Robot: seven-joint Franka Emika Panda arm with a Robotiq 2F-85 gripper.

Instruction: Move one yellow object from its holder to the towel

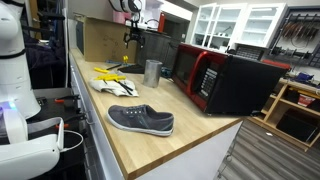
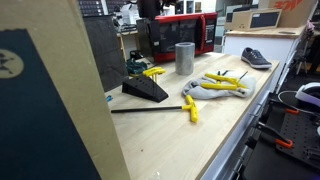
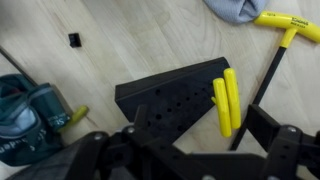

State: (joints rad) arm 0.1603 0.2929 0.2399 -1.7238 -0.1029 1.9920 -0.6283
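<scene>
Fingers [image 3: 285, 150]: dark, low in the wrist view, released and spread wide, nothing between them, over the holder.
Holder [image 3: 170, 95]: black wedge with rows of holes, resting on the wooden surface [image 2: 200, 140].
Yellow handles [image 3: 228, 100]: side by side at the holder's edge, seated in it.
Loose yellow T-handle tool [image 2: 190, 108]: flat on the surface between holder and towel.
Towel [image 2: 205, 92]: grey, crumpled, carrying several yellow tools.
Metal cup [image 2: 184, 58]: upright beyond the towel, near the red-and-black microwave [image 1: 225, 85].
Shoe [image 1: 140, 120]: grey, well apart from the towel.

Grey shoe [image 1: 140, 120] up front on the tabletop [image 1: 190, 140]; behind it the towel [image 1: 112, 88] with yellow tools [image 1: 120, 68], then a metal cup [image 1: 152, 71] beside the red microwave [image 1: 205, 78].
</scene>
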